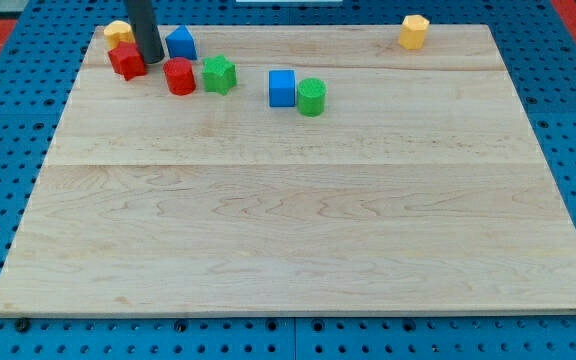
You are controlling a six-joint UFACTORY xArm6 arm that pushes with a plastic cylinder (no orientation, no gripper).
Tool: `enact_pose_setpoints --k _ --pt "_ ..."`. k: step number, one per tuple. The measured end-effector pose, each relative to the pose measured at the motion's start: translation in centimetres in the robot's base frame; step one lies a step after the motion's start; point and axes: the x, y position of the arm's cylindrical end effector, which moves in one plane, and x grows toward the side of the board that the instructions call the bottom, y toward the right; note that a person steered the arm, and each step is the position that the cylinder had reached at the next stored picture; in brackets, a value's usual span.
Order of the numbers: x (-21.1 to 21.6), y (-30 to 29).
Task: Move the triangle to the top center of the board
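Inspecting the counter [298,230], I found the blue triangle block [180,42] near the view's top-left, just right of the rod [144,28] and close to the counter's far edge. My tip [151,60] stood at the block's left flank, between it and the red star-like block [126,61]; contact with either could not be confirmed. No claw was fitted to this arm, so there was nothing to report as open, closed or holding; the rod alone did the work.

Hazards, in my judgement:
- The triangle's sloped sides could let the tip slide off, turning the block rather than driving it rightward toward top centre.
- The red cylinder-like block [179,76] and green star-like block [219,73] lay just below the intended path. A push angled toward the view's bottom would gather them up and carry them along.
- The triangle sat near the counter's top edge. A push biased upward could send it off the boards.
- The red star-like block lay beside the tip and could be dragged if the rod swung leftward.

The yellow block [118,31] at the top-left was partly hidden behind the rod, so its shape was unclear. The blue cube [282,87] and green cylinder [311,96] lay further right and lower; the yellow hexagonal block [414,31] lay well apart at the top-right.

Pose: the rod entered from the view's top, upright with a slight lean, its upper part cut off by the frame.
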Motion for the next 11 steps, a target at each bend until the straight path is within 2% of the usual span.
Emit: enact_pose_setpoints --k 2,3,6,7,8,9,10,11 --pt "-2.4 7.2" --pt "-0.2 -2.5" --pt "-6.6 4.0" --pt "-5.5 12.3" --pt "-2.8 11.4" --pt "2.0 10.1" --pt "2.4 11.6" --pt "0.8 13.9"
